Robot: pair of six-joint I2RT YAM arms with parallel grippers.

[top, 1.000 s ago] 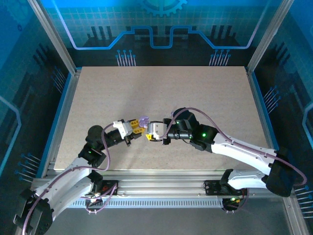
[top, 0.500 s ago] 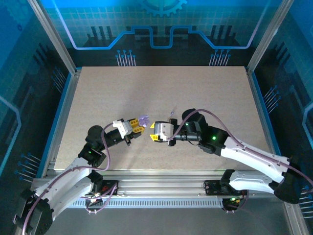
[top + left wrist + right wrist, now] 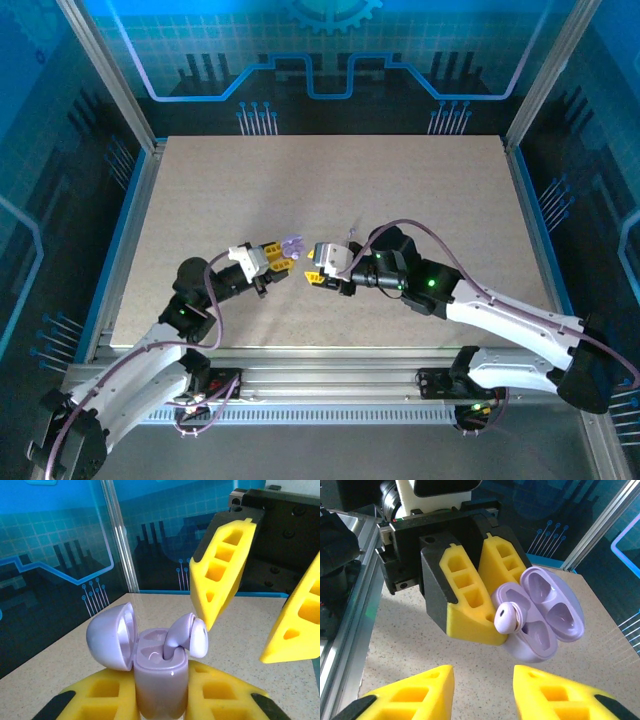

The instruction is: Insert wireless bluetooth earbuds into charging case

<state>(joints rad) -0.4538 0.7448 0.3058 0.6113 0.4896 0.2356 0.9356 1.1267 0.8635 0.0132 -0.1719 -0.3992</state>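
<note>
- The table (image 3: 330,180) is a pale beige board with a fine speckle, bare across the upper half of the overhead view
- Aluminium posts (image 3: 105,70) rise at its corners, and blue wall panels (image 3: 320,50) printed with circuit-like lines close the room in
- The lilac charging case (image 3: 160,675) stands upright at the bottom centre of the left wrist view, smooth and glossy, with its domed lid (image 3: 112,635) hinged open to the left
- One lilac earbud (image 3: 186,635) leans out of the case's right-hand socket, rounded head uppermost, only partly seated
- The left gripper (image 3: 275,258) is clenched on the case's base between yellow wedge-shaped fingers (image 3: 100,700) with rectangular hollows
- The right gripper (image 3: 236,641) hangs at the right of that view, jaws parted and empty, near the earbud
</note>
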